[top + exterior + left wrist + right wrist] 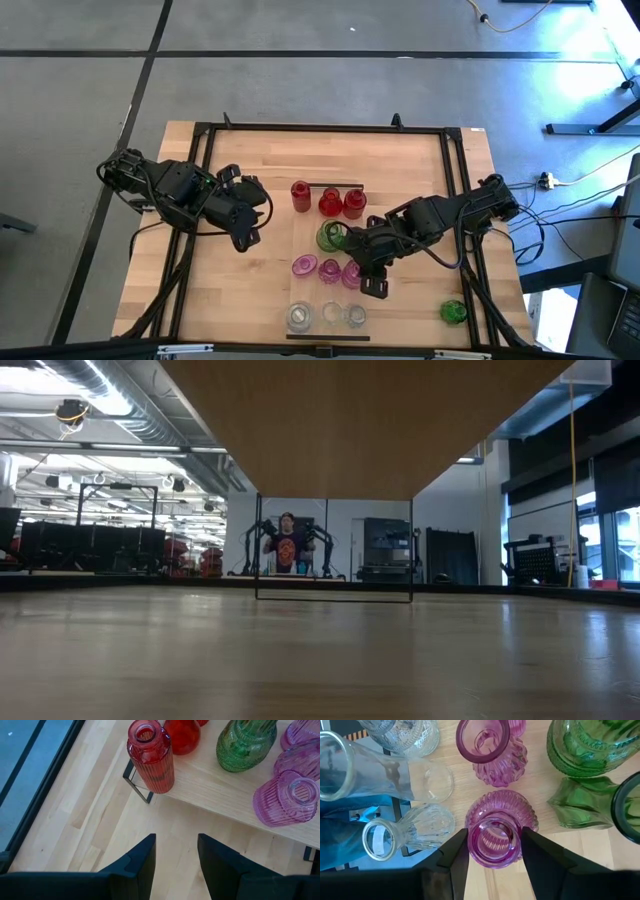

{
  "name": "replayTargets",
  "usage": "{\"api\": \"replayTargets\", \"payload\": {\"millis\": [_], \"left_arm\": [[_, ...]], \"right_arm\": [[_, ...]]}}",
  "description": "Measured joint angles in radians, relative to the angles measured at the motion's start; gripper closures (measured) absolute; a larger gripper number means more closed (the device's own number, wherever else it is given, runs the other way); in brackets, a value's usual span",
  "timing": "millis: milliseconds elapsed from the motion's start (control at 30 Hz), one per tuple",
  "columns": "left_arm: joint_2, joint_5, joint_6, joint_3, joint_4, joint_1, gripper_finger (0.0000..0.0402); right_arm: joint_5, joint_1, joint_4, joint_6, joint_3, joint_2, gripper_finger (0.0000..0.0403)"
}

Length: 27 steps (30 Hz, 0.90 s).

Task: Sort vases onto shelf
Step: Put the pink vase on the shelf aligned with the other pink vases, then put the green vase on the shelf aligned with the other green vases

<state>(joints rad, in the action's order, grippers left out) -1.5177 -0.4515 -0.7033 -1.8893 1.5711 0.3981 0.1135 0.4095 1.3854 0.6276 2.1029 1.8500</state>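
The shelf [315, 250] is a pale board in the middle of the table. On it stand rows of vases: red [330, 203], green [330, 237], pink [304, 266] and clear [330, 315]. One more green vase [453, 312] stands on the tabletop at the near right. My right gripper [495, 836] is open over the rightmost pink vase [494, 845], one finger on each side of its neck. My left gripper [176, 862] hangs open and empty over the tabletop, left of the shelf [215, 785] and near a red vase [150, 757]. My right gripper comes at the pink vase from above, slanting down, and its fingers [457, 857] stand close beside the neck's rim [475, 851]. Whether they touch it I cannot tell. The vase stands upright on the shelf.
Other pink vases [492, 747], green vases [590, 745] and clear vases [395, 832] crowd closely around my right gripper. A black frame [205, 180] runs along the table's edges. Bare tabletop lies left of the shelf. A person [288, 548] stands far beyond the table.
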Motion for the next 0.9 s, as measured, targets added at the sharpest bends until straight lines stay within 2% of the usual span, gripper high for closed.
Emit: {"api": "replayTargets", "payload": {"millis": [467,900], "left_arm": [[0.0,0.0,0.0,0.0,0.0,0.0,0.0262],[0.0,0.0,0.007,0.0,0.0,0.0,0.0262]], "right_arm": [[-0.002,-0.029,-0.038,0.026,-0.001,-0.035,0.0237],[0.074,-0.031,-0.044,0.062,-0.001,-0.067,0.0237]]}}
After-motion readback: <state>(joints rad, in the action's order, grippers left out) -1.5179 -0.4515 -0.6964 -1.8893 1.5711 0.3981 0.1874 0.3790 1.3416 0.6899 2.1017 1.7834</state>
